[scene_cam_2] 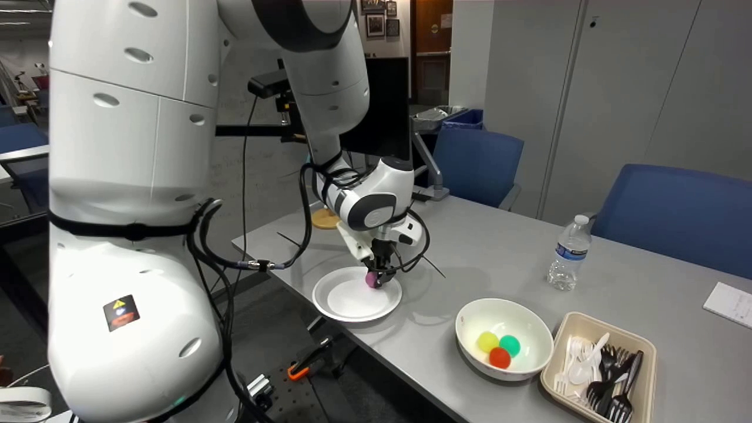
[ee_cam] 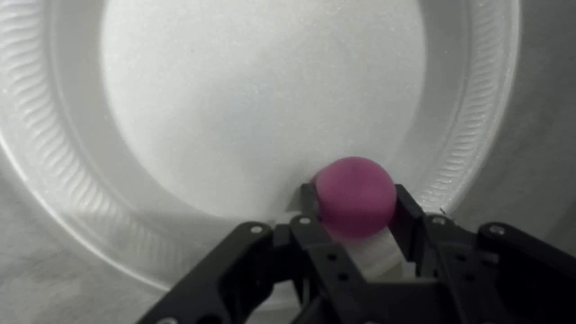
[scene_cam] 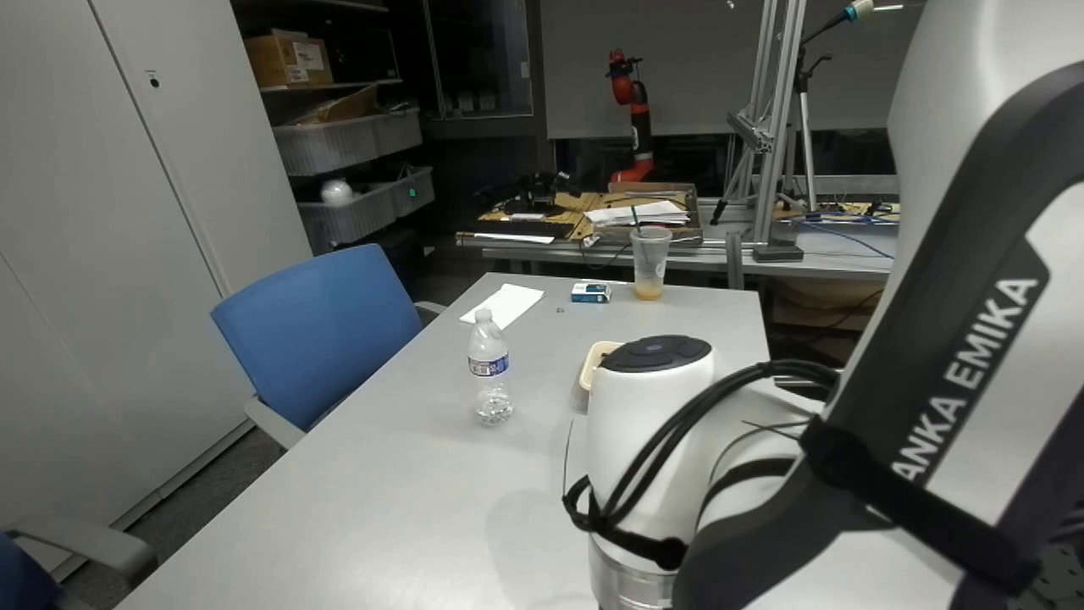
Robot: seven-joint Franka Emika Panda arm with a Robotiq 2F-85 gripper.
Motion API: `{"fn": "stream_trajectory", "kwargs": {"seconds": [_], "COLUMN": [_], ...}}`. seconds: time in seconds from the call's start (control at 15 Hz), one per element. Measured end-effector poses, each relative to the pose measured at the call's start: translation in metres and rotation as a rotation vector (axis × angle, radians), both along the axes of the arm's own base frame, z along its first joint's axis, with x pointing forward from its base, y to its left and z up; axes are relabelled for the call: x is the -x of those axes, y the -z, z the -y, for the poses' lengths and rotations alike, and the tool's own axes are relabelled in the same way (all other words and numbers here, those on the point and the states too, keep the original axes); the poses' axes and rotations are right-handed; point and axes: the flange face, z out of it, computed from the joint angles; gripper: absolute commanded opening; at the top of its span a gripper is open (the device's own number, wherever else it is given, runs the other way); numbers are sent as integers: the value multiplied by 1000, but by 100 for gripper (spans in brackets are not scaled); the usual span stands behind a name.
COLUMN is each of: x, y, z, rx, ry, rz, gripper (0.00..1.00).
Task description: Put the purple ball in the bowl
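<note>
The purple ball [ee_cam: 355, 195] sits between my gripper's fingertips [ee_cam: 353, 202] in the wrist view, with a black finger touching each side. My gripper [scene_cam_2: 380, 277] is shut on the ball [scene_cam_2: 371, 279], over the right part of a shallow white plate [scene_cam_2: 329, 294] in an exterior view. I cannot tell whether the ball touches the plate. The bowl [scene_cam_2: 531, 329] is white and round and stands on the table apart from the plate, with a yellow, a green and a red-orange ball inside. The arm hides gripper, ball and plate in an exterior view.
A beige tray of plastic cutlery [scene_cam_2: 646, 376] stands right beside the bowl. A water bottle [scene_cam_2: 568, 258] stands upright behind them and shows in both exterior views [scene_cam: 491, 368]. A clear cup [scene_cam: 650, 263] and a small box [scene_cam: 590, 293] stand at the table's far end.
</note>
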Motion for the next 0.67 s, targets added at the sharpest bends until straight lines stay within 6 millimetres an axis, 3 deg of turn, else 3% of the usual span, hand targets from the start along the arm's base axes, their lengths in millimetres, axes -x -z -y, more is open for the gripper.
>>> {"fn": "stream_trajectory", "kwargs": {"seconds": [0.4, 0.67], "x": [-5, -15], "y": [-7, -41], "z": [8, 29], "rx": [1, 31], "ry": [15, -13], "rz": [8, -1], "gripper": [16, 16]}}
